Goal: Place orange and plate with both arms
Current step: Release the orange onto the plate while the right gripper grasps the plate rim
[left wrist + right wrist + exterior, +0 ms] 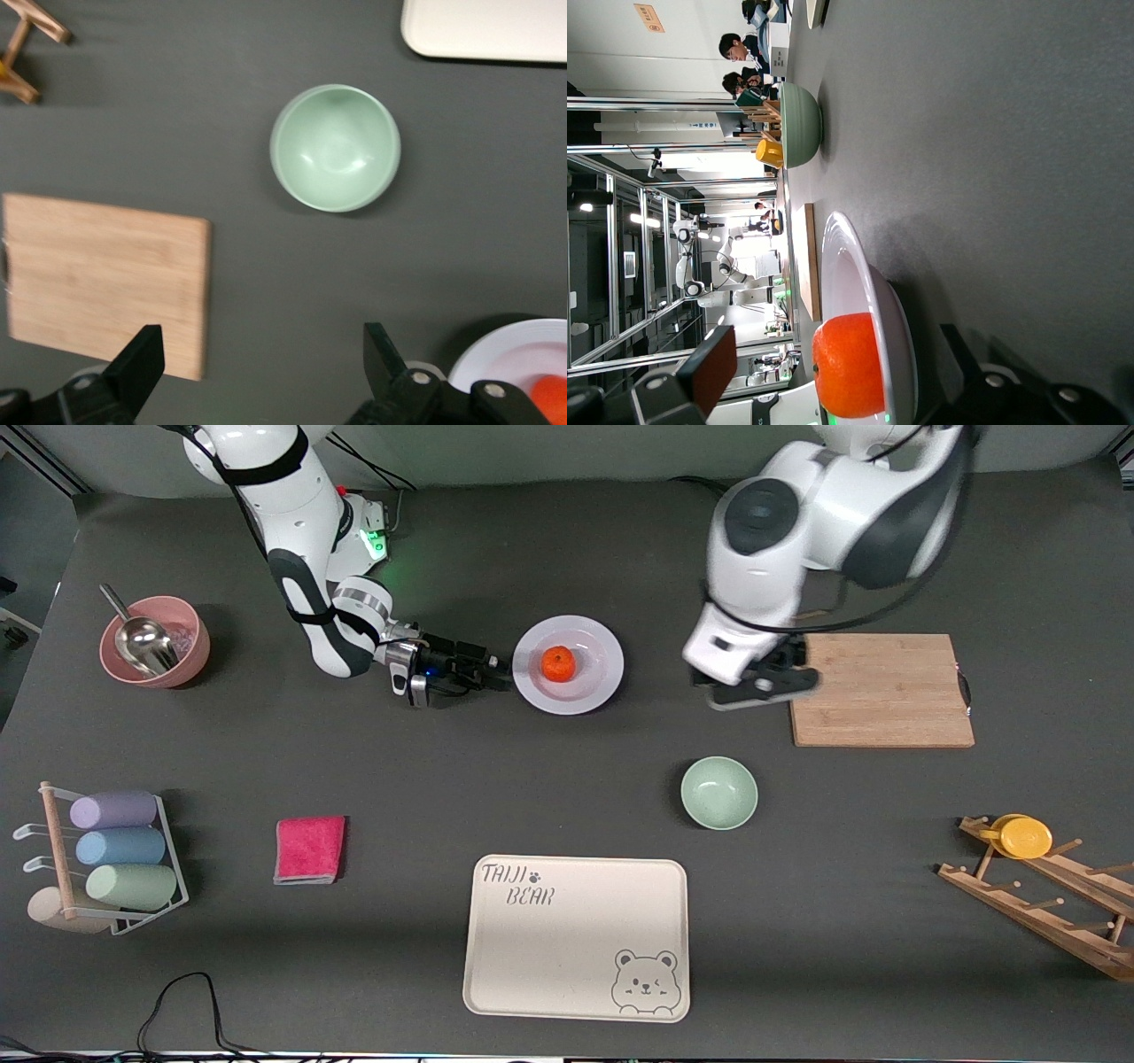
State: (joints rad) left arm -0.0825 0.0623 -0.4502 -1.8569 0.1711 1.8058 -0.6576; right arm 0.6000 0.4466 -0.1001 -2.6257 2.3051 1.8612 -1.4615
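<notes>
The table is covered in a dark grey matt, slightly fibrous-looking surface. The plate is smooth and glossy like glazed ceramic, and the orange on it has a dimpled, faintly shiny peel. The cutting board is pale bamboo-like wood with visible grain, unvarnished in look. The green bowl has a smooth satin finish. The tray looks matt cream plastic. The pink cloth is soft, nappy fabric. The scoop is polished metal
</notes>
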